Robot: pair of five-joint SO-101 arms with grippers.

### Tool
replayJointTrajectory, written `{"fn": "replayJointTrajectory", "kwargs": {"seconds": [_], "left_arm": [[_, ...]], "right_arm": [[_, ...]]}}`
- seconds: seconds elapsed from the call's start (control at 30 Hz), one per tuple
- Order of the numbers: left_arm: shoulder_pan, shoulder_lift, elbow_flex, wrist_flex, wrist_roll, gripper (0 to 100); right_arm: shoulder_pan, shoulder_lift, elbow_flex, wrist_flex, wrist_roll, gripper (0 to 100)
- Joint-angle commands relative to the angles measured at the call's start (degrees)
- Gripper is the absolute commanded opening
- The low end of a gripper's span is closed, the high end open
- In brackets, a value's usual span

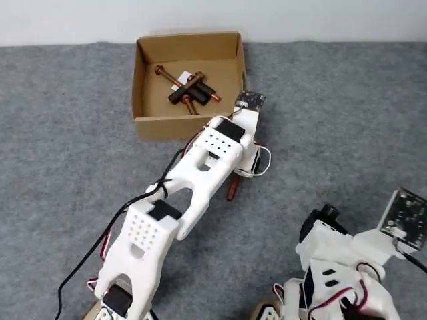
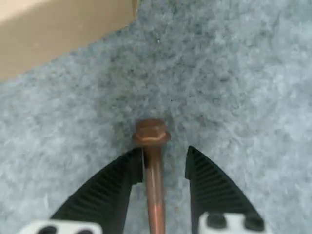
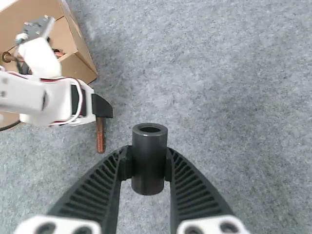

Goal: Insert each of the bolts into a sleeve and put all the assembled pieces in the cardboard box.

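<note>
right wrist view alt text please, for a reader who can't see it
The right hand grips a black sleeve, its open end facing the camera, over grey carpet. Farther off, the left hand is at a copper bolt beside a corner of the cardboard box.

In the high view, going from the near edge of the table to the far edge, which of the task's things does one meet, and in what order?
black sleeve in the right hand → bolt → near wall of the cardboard box → assembled pieces lying inside it
</note>
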Motion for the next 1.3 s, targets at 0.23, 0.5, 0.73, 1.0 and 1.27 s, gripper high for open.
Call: {"fn": "replayJointTrajectory", "kwargs": {"seconds": [0.23, 0.5, 0.73, 1.0, 1.27], "left_arm": [[-0.1, 4.7, -9.6, 7.2, 0.4, 10], [0.4, 5.6, -17.4, 16.5, 0.5, 0], [0.0, 4.2, -37.1, 26.1, 0.6, 0], [3.8, -8.6, -38.4, 26.0, 0.6, 0], [3.7, -26.5, -32.7, 26.1, 0.2, 0]], "right_arm": [[0.6, -0.1, -0.2, 1.9, 0.2, 0.8], [0.3, -0.3, -0.2, 1.9, 0.2, 0.8], [0.1, -0.3, -0.2, 1.8, 0.2, 0.8], [0.1, -0.3, -0.2, 1.8, 2.5, 0.8], [-7.3, -0.6, -0.2, 1.5, 2.2, 0.8]]}}
